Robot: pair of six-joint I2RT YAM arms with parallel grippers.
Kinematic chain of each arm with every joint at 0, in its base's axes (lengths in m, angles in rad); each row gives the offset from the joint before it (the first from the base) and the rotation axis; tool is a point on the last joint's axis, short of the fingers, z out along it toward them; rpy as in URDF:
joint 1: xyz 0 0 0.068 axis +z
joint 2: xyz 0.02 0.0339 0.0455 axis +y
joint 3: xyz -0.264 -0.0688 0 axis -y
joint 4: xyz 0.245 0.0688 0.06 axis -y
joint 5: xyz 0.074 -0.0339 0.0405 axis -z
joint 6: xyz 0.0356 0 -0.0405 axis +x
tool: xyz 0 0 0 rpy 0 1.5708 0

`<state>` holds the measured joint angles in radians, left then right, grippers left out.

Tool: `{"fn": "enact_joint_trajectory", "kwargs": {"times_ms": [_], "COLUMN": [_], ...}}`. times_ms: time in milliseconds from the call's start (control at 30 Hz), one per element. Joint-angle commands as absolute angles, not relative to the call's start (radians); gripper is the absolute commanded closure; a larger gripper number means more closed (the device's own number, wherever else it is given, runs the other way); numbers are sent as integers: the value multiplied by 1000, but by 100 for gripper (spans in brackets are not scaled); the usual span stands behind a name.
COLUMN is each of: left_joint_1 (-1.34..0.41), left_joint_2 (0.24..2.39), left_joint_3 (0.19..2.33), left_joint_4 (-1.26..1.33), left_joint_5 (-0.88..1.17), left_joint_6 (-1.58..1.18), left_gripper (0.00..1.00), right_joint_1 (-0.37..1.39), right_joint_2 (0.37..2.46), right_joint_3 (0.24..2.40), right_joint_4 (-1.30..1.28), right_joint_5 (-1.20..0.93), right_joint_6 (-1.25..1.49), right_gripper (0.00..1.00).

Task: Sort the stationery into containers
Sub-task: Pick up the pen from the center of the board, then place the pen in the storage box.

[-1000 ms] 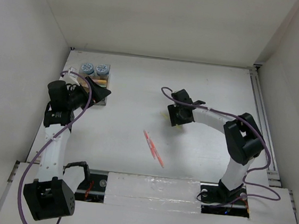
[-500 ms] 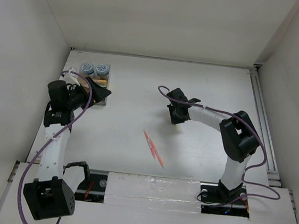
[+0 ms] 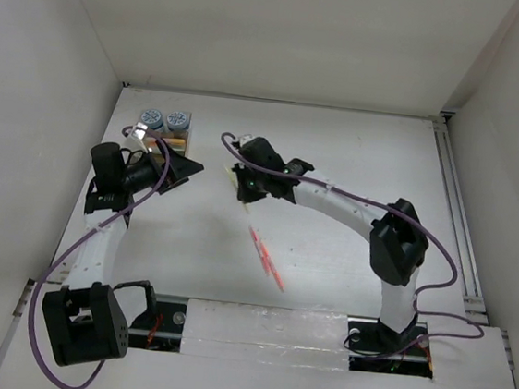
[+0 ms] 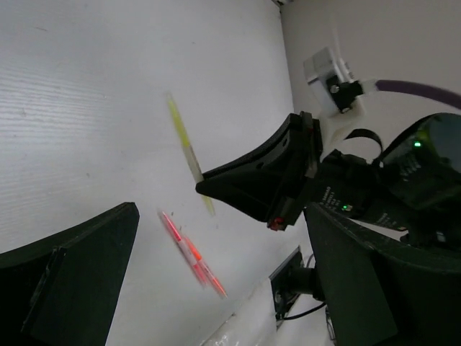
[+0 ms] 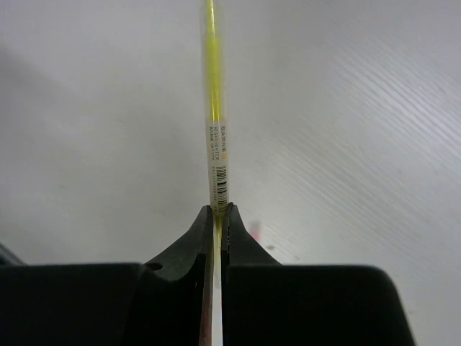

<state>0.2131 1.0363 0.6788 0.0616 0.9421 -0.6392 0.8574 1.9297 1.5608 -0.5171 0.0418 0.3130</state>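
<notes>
My right gripper (image 5: 217, 213) is shut on a pale yellow highlighter (image 5: 214, 137) that sticks straight out past its tips. From above, the right gripper (image 3: 245, 186) hangs over the table's left-middle, a short way right of the wooden organiser tray (image 3: 176, 141). Two blue-and-white cylinders (image 3: 151, 118) (image 3: 178, 119) stand at the tray's far end. My left gripper (image 3: 179, 164) is open beside the tray and covers part of it. The left wrist view shows the yellow highlighter (image 4: 182, 137) in the right gripper (image 4: 205, 189), and two pink and orange pens (image 4: 189, 254) on the table.
The pink and orange pens (image 3: 267, 258) lie side by side near the table's middle, toward the front. White walls enclose the table on three sides. A rail (image 3: 457, 215) runs along the right edge.
The right gripper closed on the yellow highlighter and swung left across the table with it, toward the tray. The left gripper shifted slightly right, staying open.
</notes>
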Motion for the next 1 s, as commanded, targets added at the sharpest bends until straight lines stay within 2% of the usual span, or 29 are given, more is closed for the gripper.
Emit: {"fn": "enact_joint_trajectory", "kwargs": {"times_ms": [0,167,233,400,600,933,967], "left_joint_1": [215,215,215,215,215,215,215], "left_joint_2": [1023,1014,1023,1023,1023,1023,1023], "left_joint_3": [676,676,676,676,676,686,686], "left_joint_4": [161,138,138,138,129,97,97], "left_joint_5": [1023,999,999,999,989,968,957], "left_joint_6": [-667,-658,-658,-658,-658,-638,-638], "left_gripper": [0,3,8,13,38,38,41], "right_joint_1": [903,943,954,963,973,982,982], "right_joint_2": [1985,2048,2048,2013,1930,1856,1844], "right_joint_3": [1765,1916,1937,1913,1807,1741,1741], "right_joint_4": [-548,-548,-548,-497,-414,-336,-336], "right_joint_5": [-15,-72,-110,-176,-242,-279,-279], "right_joint_6": [331,341,341,341,341,370,370], "right_gripper": [100,100,100,100,100,100,100]}}
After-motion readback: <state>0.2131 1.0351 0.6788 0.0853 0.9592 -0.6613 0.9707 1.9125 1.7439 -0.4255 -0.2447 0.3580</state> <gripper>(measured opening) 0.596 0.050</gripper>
